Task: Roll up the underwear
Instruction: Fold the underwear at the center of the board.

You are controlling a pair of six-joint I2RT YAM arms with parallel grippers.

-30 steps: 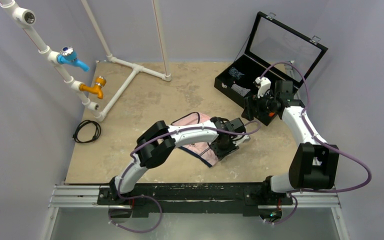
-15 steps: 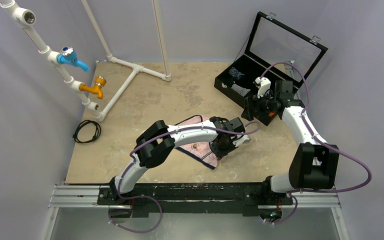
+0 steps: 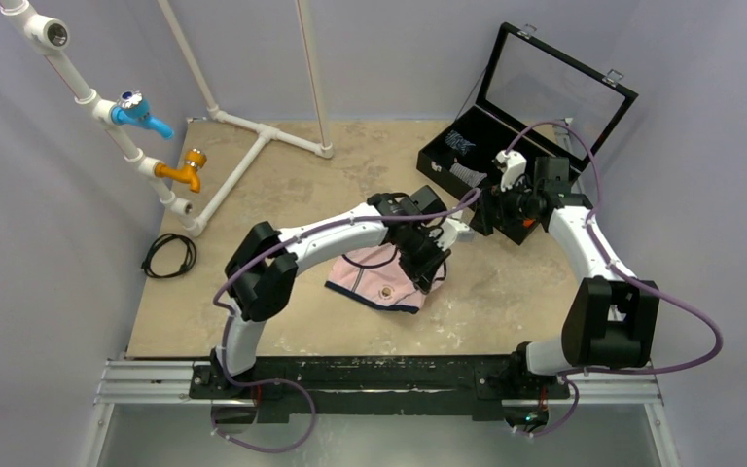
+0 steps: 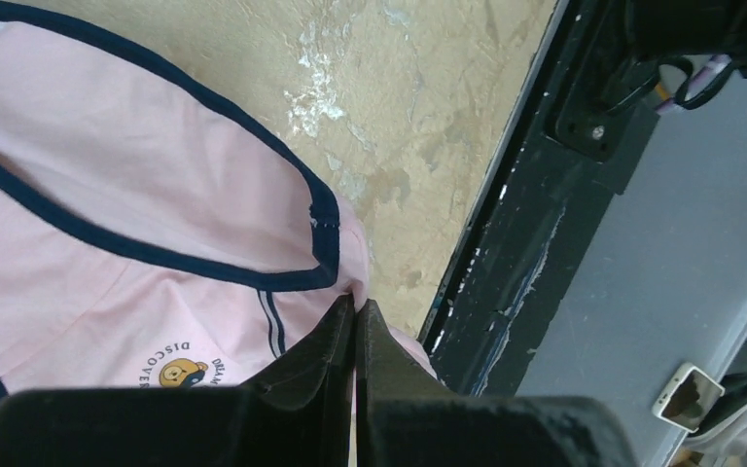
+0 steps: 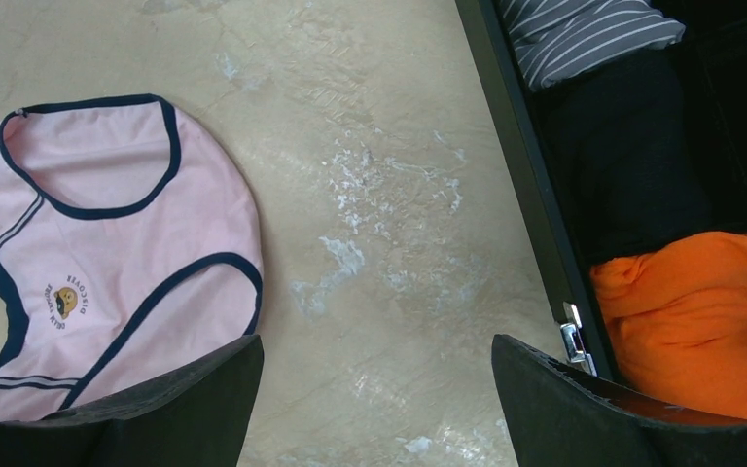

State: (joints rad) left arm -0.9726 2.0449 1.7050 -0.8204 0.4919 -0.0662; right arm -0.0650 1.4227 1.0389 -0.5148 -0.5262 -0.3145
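The pale pink underwear (image 3: 377, 284) with navy trim lies on the table, its small printed badge facing up. My left gripper (image 3: 430, 270) is shut on the right corner of the cloth. In the left wrist view, the closed gripper (image 4: 355, 304) pinches the pink fabric (image 4: 136, 185) beside the navy trim of a leg opening. My right gripper (image 3: 480, 209) is open and empty beside the black case. In the right wrist view, the open gripper (image 5: 374, 389) hangs over bare table, with the underwear (image 5: 107, 233) to its left.
An open black case (image 3: 444, 173) at the back right holds an orange rolled cloth (image 5: 691, 311) and a grey-striped rolled cloth (image 5: 584, 29). White pipes with taps (image 3: 243, 156) stand at the back left. A black cable (image 3: 168, 255) lies at the left edge.
My left gripper has moved up while holding the cloth's corner. The underwear now lies more uncovered, with its badge showing. The right arm has not moved.
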